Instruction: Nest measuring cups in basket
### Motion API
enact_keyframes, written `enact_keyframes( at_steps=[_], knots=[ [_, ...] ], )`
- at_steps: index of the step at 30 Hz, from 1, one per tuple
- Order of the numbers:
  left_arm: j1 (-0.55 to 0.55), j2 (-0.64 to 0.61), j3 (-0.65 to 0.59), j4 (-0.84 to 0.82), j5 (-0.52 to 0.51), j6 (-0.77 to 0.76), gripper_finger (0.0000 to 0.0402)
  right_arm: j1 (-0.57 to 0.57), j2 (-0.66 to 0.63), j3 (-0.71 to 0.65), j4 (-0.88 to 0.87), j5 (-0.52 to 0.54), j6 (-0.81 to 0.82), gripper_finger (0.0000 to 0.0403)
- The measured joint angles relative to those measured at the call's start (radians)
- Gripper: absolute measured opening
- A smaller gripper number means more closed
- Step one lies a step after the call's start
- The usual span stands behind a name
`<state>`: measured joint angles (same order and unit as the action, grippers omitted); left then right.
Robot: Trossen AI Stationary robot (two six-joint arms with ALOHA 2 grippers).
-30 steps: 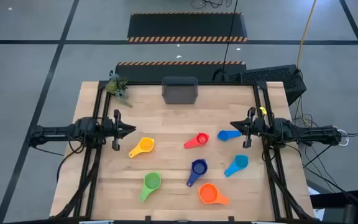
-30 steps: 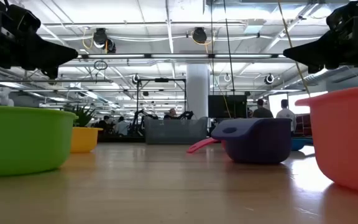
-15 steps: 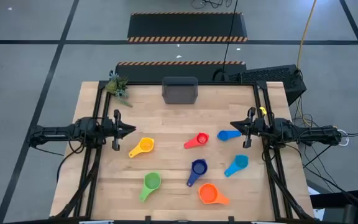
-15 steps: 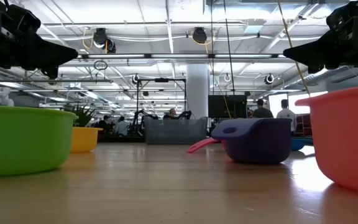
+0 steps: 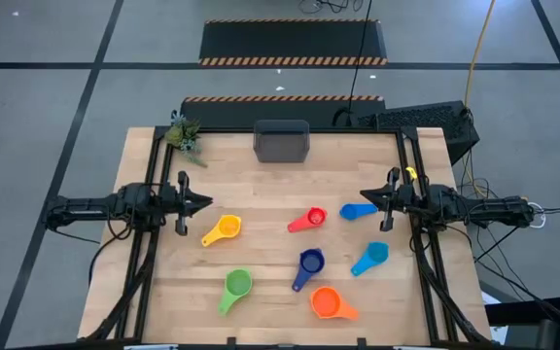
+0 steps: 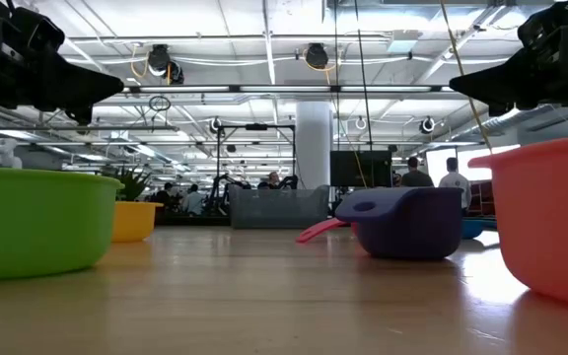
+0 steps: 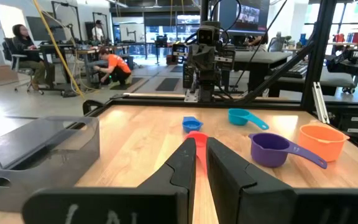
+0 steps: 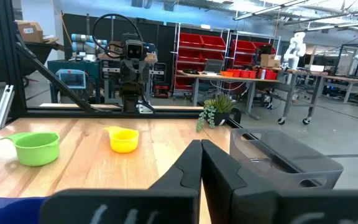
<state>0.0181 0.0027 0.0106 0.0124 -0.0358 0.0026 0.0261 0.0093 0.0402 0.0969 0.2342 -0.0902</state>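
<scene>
1. seven measuring cups lie loose on the table (image 5: pixel 270 185), none nested: yellow cup (image 5: pixel 224 229), red cup (image 5: pixel 310 220), blue cup (image 5: pixel 357 210), dark blue cup (image 5: pixel 308 264), cyan cup (image 5: pixel 371 256), green cup (image 5: pixel 235 287), orange cup (image 5: pixel 328 303).
2. basket (image 5: pixel 281 142) sits at the far edge, middle, well apart from the cups.
3. left gripper (image 5: pixel 205 203) hangs at the left side near the yellow cup, fingers nearly together, holding nothing.
4. right gripper (image 5: pixel 366 198) is at the right side just beside the blue cup, closed and empty.
5. small plant (image 5: pixel 185 135) at the far left corner.
</scene>
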Motion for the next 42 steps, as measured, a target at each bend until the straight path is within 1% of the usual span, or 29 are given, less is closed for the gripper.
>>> enact_keyframes(
  at_steps=[31, 42],
  knots=[
    [0.0, 0.0, 0.0, 0.001, 0.0, 0.0, 0.0042, 0.0, 0.0, 0.0, 0.0, 0.0, 0.0, 0.0],
    [0.0, 0.0, -0.002, 0.094, -0.003, -0.012, 0.0042, 0.0, 0.0, 0.0, 0.0, 0.0, 0.0, 0.0]
  ],
)
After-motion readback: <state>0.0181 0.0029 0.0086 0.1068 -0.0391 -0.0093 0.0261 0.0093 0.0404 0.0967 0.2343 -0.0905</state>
